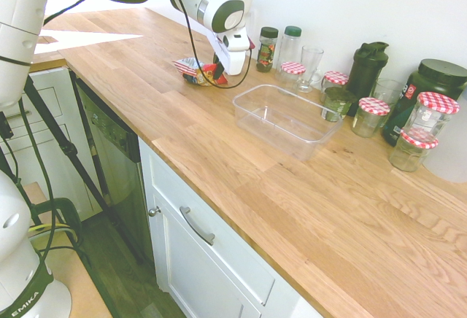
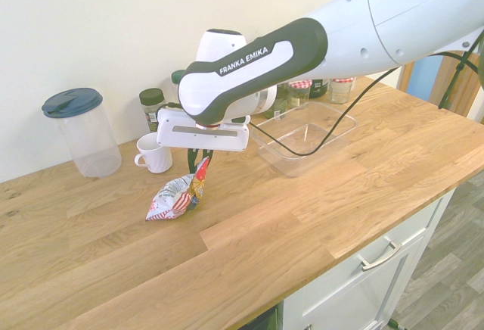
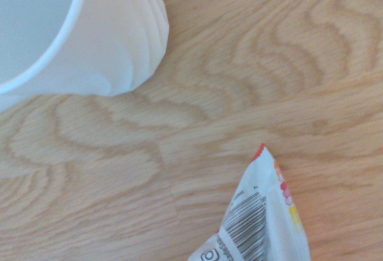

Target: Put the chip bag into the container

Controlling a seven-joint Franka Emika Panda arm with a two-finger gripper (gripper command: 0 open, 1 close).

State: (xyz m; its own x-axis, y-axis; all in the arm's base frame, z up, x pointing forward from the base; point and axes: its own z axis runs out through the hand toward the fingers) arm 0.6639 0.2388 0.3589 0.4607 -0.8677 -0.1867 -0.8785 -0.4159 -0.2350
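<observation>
The chip bag (image 2: 178, 197), red and white striped foil, lies on the wooden counter with one corner pulled up. My gripper (image 2: 201, 162) hangs straight above it, and its dark fingers are shut on that raised corner. From the other side the chip bag (image 1: 193, 70) shows just left of the gripper (image 1: 219, 70). In the wrist view a white corner of the chip bag (image 3: 263, 225) with a barcode rises from the lower edge. The container (image 1: 306, 139), a clear shallow tub, stands empty on the counter; it is right of the gripper, and the container (image 2: 344, 123) sits behind the arm.
A white cup (image 2: 155, 154) stands close behind the bag, also large in the wrist view as the cup (image 3: 90, 33). A clear canister with a dark lid (image 2: 82, 133) is further left. Spice jars (image 1: 267, 48), a glass (image 1: 310, 66), a dark shaker (image 1: 367, 66) and red-checked-lid jars (image 1: 436, 110) line the wall.
</observation>
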